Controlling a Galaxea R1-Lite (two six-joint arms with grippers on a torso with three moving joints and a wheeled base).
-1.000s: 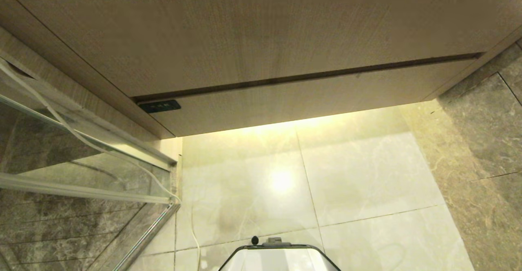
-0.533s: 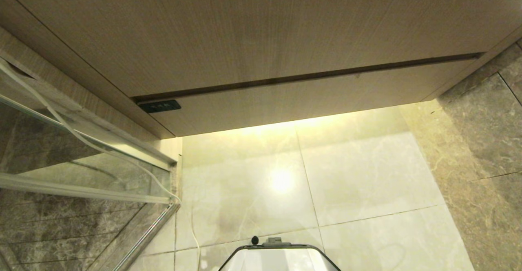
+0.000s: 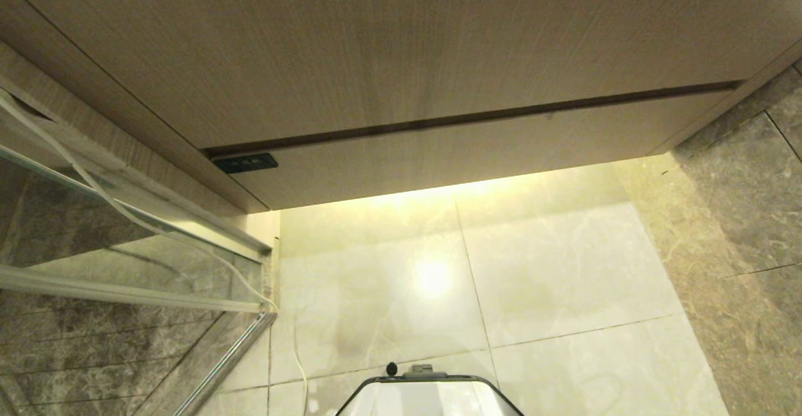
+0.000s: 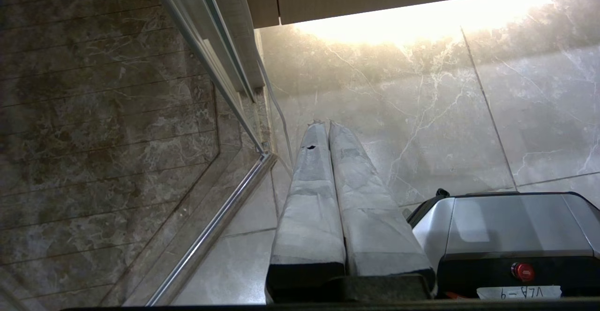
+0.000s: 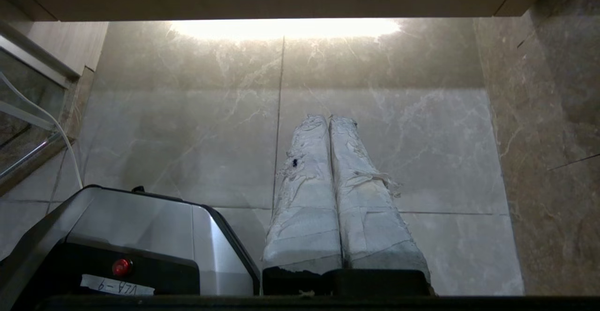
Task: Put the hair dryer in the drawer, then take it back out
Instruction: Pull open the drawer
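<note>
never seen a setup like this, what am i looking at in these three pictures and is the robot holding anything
It is a wheeled robot with two arms, in a bathroom. One camera on its head looks down at a closed wooden drawer front, the tiled floor and the robot's own base. The other two cameras sit on the wrists. Each shows a pair of taped fingers pointing at the floor: the left claw and the right claw. Both are shut and empty. No hair dryer is in view, only a pale cord by the glass.

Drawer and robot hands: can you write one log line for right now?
drawer: closed | hair dryer: not in view | left gripper: shut, empty, above floor | right gripper: shut, empty, above floor
</note>
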